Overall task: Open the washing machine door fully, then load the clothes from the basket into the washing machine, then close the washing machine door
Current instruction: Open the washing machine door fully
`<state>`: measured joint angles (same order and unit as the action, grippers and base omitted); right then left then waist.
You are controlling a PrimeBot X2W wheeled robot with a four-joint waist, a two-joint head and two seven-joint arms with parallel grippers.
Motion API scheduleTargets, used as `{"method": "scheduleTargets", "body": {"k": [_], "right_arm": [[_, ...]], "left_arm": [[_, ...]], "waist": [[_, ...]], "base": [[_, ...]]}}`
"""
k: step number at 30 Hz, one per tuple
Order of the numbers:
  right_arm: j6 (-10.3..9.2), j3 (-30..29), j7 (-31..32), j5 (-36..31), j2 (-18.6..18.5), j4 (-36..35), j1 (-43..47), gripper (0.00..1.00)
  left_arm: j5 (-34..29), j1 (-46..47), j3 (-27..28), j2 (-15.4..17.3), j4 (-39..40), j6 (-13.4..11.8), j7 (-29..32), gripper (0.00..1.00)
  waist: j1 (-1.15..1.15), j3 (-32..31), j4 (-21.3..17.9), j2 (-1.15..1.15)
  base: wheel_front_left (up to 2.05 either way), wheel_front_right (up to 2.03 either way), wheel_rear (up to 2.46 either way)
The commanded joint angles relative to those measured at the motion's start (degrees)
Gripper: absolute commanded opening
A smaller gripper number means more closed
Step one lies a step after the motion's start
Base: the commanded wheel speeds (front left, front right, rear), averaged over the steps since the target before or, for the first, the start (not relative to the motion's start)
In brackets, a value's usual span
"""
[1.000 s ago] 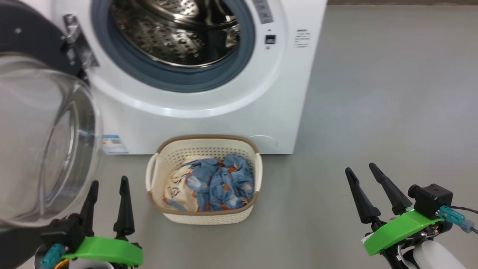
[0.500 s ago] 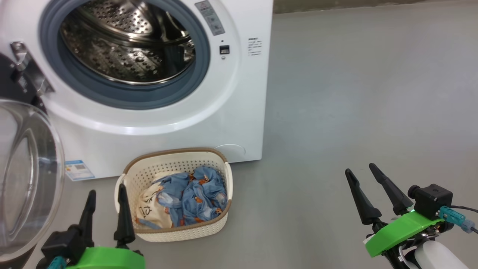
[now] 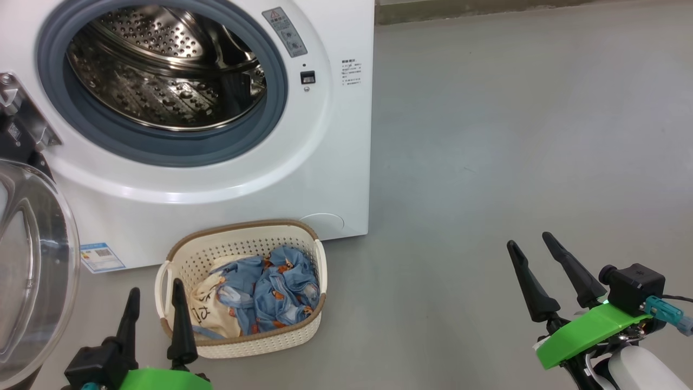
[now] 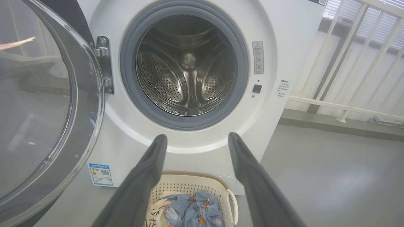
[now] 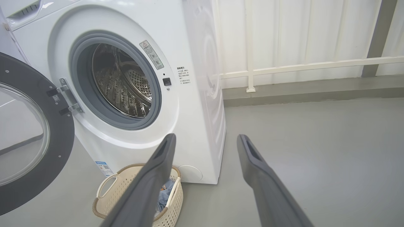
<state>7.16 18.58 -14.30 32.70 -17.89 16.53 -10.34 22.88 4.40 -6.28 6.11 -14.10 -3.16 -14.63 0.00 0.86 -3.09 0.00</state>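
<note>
The white washing machine [image 3: 325, 162] stands with its steel drum [image 3: 162, 81] exposed. Its door [image 3: 27, 271] is swung wide open to the left, glass bowl facing out; the door [image 5: 28, 142] shows its black rim in the right wrist view. On the floor in front sits the cream basket [image 3: 292, 333] holding the blue and cream clothes [image 3: 265, 295]. My left gripper [image 3: 155, 290] is open, just at the basket's left rim, above the floor. Far right of the basket, my right gripper [image 3: 529, 241] hangs open over bare floor, holding nothing.
Grey floor [image 3: 514, 135] stretches to the right of the machine. A white railing [image 5: 300, 67] and a low kerb run behind it along the wall. A blue label [image 3: 100, 256] sits low on the machine's front.
The head camera has turned right, so machine, door and basket have shifted left in the picture. Both grippers stay open in about the same places in the view.
</note>
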Motion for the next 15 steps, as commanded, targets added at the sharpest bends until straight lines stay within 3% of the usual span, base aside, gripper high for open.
{"method": "scheduleTargets", "body": {"k": [1,15], "right_arm": [[0.33,0.64,-0.70,-0.28,-0.95,-1.59,-1.74,1.00],[0.33,-0.03,-0.70,-0.49,-0.91,-1.68,-2.18,1.00]], "left_arm": [[-0.59,1.06,2.17,0.30,0.95,0.34,-0.37,1.00],[-2.34,2.03,3.36,-0.77,-0.52,1.74,-0.37,1.00]], "waist": [[0.00,0.10,0.02,0.00],[0.00,0.65,0.24,0.00]], "base": [[0.00,0.00,0.00],[0.00,0.00,0.00]]}}
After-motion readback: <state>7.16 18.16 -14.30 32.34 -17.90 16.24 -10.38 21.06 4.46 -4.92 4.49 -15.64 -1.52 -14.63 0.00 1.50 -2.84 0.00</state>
